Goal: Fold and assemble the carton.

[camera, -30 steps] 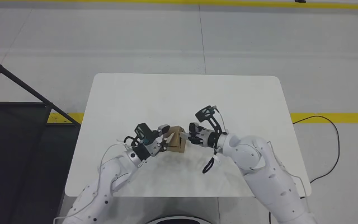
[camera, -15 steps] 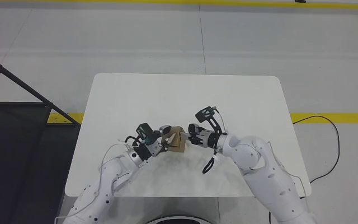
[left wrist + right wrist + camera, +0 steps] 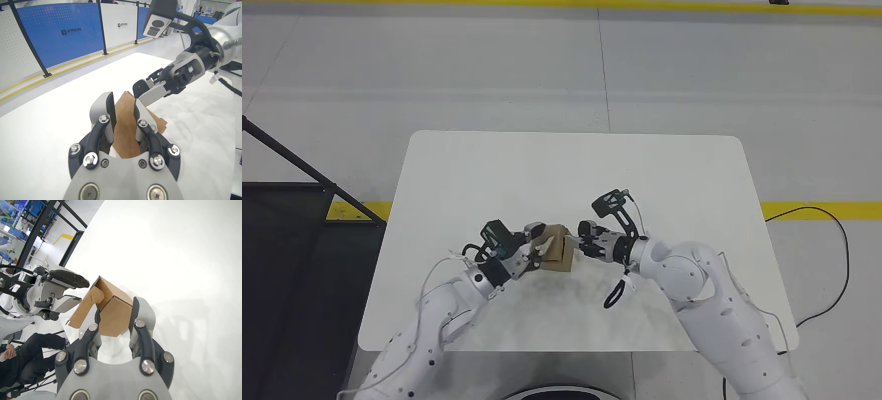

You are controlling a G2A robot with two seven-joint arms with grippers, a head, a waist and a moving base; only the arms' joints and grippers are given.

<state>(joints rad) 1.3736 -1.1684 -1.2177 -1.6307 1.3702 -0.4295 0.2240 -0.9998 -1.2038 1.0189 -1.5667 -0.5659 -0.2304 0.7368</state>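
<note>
Your left gripper had its fingers apart around the carton; your right gripper touched its far edge.

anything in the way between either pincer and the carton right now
Nothing visible stands in the way. The right pincer is closed on the carton, and the left pincer is open right at its flap, with bare table around them.

A blue perforated barrier panel beyond the white tabletop carries a dark logo mark near its middle: a round emblem followed by one word in capitals. The white barrier panel beside it bears a dark logo mark of the same emblem and word, with a finer line of print beneath it, too small to make out
</note>
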